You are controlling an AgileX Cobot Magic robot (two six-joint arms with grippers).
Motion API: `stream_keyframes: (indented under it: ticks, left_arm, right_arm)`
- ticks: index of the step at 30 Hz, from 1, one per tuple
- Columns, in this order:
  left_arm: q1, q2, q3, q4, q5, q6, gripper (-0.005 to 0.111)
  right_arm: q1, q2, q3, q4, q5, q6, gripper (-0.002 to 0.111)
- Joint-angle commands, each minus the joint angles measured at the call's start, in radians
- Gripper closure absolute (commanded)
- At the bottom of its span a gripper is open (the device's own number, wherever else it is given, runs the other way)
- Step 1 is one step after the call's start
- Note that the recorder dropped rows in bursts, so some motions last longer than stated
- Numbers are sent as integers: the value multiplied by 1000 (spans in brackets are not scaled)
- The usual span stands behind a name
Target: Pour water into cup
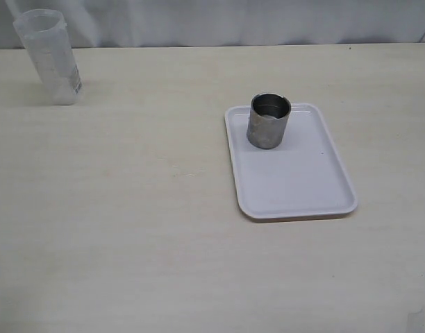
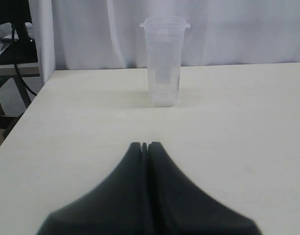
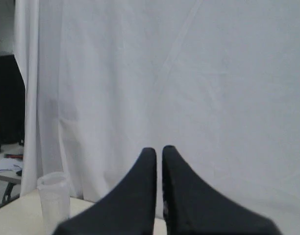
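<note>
The steel cup (image 1: pixel 269 121) stands upright at the far end of a white tray (image 1: pixel 296 187), right of the table's middle. The tall translucent plastic container (image 1: pixel 49 57) stands at the far left corner; it also shows in the left wrist view (image 2: pixel 163 61) and the right wrist view (image 3: pixel 54 200). I cannot make out the water level in it. My left gripper (image 2: pixel 145 145) is shut and empty, low over the table, well short of the container. My right gripper (image 3: pixel 159 149) is shut and empty, raised and facing the white curtain. Neither gripper shows in the exterior view.
The pale wooden table (image 1: pixel 129 229) ends at a white curtain (image 1: pixel 233 21) along the back. Beyond the table's left edge, a desk with cables and dark equipment (image 2: pixel 12 44) stands.
</note>
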Motion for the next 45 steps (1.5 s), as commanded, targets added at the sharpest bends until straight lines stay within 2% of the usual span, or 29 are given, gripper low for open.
stream_keyframes:
  ticks: [1,14,31,34,40,45]
  left_arm:
    - [0,-2,2,-1,-7,-4,107]
    - [0,-2,2,-1,-7,-4,107]
    - [0,-2,2,-1,-7,-4,107]
    - [0,-2,2,-1,-7,-4,107]
    - [0,-2,2,-1,-7,-4,107]
    - [0,-2,2,-1,-7,-4,107]
  right_arm:
    - [0,-100,10,7,-10,28,104]
    - [0,-271,10,7,-10,28,104]
    - [27,-304,32,7,0,28,104]
    - [27,-322,58,60,14,24,104]
    - [27,-334,134,162,72,-134,104]
    - [27,-351,222,344,76,-449,104]
